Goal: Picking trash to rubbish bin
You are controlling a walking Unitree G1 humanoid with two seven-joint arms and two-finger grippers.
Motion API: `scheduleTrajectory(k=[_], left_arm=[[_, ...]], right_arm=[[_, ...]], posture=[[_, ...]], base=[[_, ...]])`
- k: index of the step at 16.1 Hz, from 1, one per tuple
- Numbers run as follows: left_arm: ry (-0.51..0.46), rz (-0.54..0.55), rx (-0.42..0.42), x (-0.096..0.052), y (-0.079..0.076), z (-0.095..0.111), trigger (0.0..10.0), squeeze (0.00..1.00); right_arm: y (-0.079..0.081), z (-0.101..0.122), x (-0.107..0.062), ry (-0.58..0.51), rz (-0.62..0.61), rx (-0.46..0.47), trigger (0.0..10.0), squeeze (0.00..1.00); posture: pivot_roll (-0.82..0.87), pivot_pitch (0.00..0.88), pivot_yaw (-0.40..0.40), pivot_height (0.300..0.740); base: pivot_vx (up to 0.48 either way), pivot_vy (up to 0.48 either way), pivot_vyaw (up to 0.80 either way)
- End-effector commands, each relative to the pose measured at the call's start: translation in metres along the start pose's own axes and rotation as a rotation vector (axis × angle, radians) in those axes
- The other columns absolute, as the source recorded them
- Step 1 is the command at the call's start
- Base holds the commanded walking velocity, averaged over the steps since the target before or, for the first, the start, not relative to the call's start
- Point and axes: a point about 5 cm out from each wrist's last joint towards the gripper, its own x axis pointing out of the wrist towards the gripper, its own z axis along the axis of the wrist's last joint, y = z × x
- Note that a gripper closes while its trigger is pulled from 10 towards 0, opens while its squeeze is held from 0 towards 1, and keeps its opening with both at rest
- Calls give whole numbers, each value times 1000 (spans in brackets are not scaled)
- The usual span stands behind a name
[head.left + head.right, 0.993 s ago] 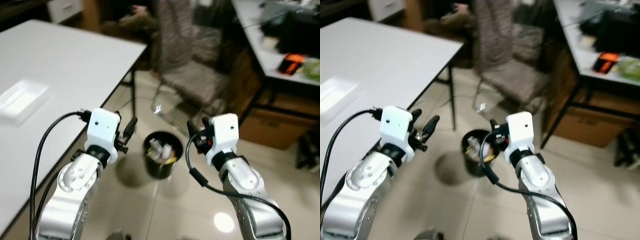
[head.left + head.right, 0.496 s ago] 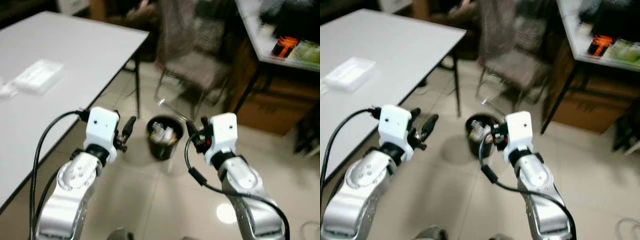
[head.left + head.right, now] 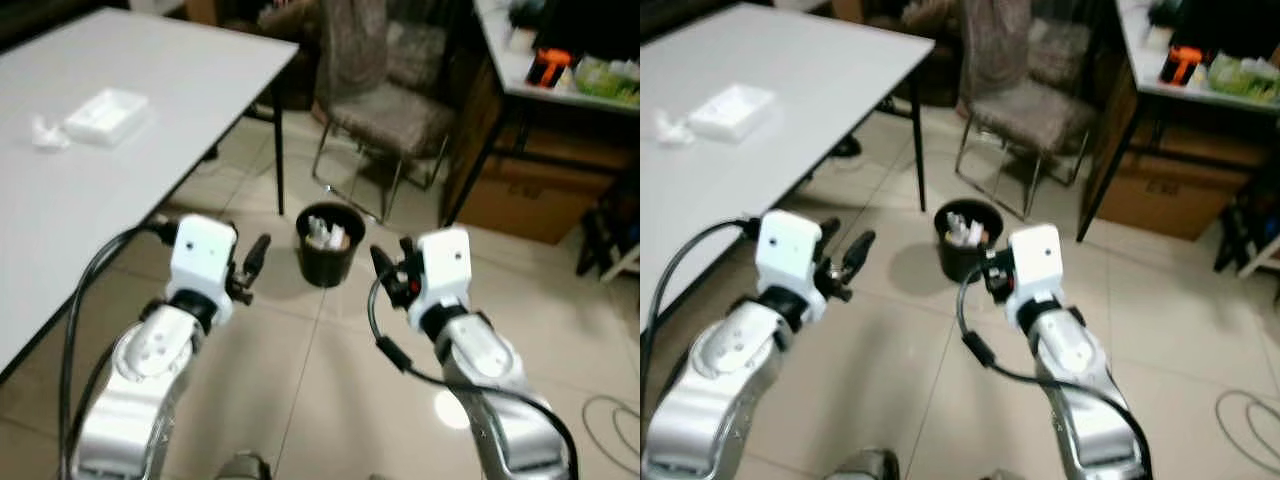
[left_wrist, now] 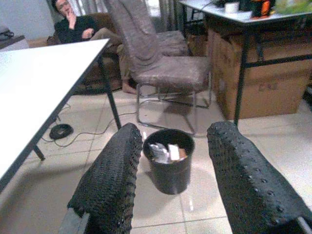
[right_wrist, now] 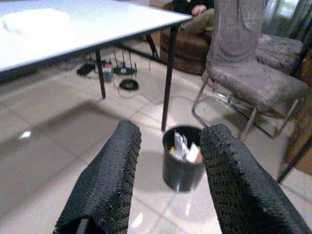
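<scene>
A small black bin (image 3: 325, 244) stands on the pale tile floor (image 3: 300, 390), up at 12 o'clock from the robot, in the middle between its two arms. The bin is full of white and light-colored trash (image 4: 165, 152), and the trash pokes up to the rim. The left gripper (image 3: 252, 262) is held up in the air at about 10 o'clock, near the bin but not touching it. Its two black fingers (image 4: 114, 180) are spread apart with nothing between them, and the bin shows in the gap. The right gripper (image 3: 388, 268) is held up at about 2 o'clock, also near the bin and not touching it. Its fingers (image 5: 112, 180) are spread apart too, and they hold nothing. A black cable (image 3: 85, 300) runs along the left arm, and another cable (image 3: 385, 345) loops by the right arm. A big white table (image 3: 110, 130) sits at 9 to 11 o'clock, with its dark leg (image 3: 277, 165) just beside the bin. A clear flat box (image 3: 106, 114) lies on the table, with a small crumpled white bit (image 3: 45, 131) just beside it. A gray chair (image 3: 385, 90) with metal legs stands behind the bin at 12 o'clock. At 2 o'clock there is another table (image 3: 520, 75) with a brown cardboard box (image 3: 520, 200) under it. A person (image 4: 80, 27) sits on a dark sofa far behind the white table.
</scene>
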Motion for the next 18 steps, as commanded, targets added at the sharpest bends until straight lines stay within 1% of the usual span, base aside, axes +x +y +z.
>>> scheduleTrajectory(k=[1,3,4,6,7,8,11,14,17,18], left_arm=[[-11,-2,12,0,0,2,10000,0],[-18,9,3,-2,-1,2,10000,0],[-26,20,6,-2,0,2,10000,0],[-35,39,8,-2,1,4,10000,0],[-54,58,12,-2,3,8,10000,0],[-60,63,14,-2,4,9,10000,0],[-81,68,26,-1,7,15,10000,0],[-90,71,31,0,9,18,10000,0],[-97,64,36,3,9,19,10000,0],[-95,62,36,3,9,19,10000,0]], right_arm=[[0,0,0,2,7,6,10000,0],[5,-3,-1,16,36,-13,10000,0],[7,-2,0,18,55,-51,10000,0],[9,-1,1,12,73,-54,10000,0],[10,5,3,-22,93,-59,10000,0],[10,7,3,-33,97,-58,10000,0],[11,18,7,-80,107,-69,10000,0],[6,21,8,-97,80,-77,10000,0],[-4,24,9,-124,20,-49,10000,0],[-6,26,10,-134,9,-53,10000,0]], posture=[[-14,77,-59,740],[-11,73,-61,740],[-11,72,-62,740],[-8,69,-67,740],[-5,67,-70,740],[-5,67,-70,740],[2,60,-73,740],[1,54,-71,740],[-1,46,-68,740],[-3,43,-65,740]], base=[[0,0,0],[0,0,0],[0,0,0],[0,0,672],[0,0,800],[0,0,800],[281,0,800],[286,0,800],[292,0,0],[300,0,0]])
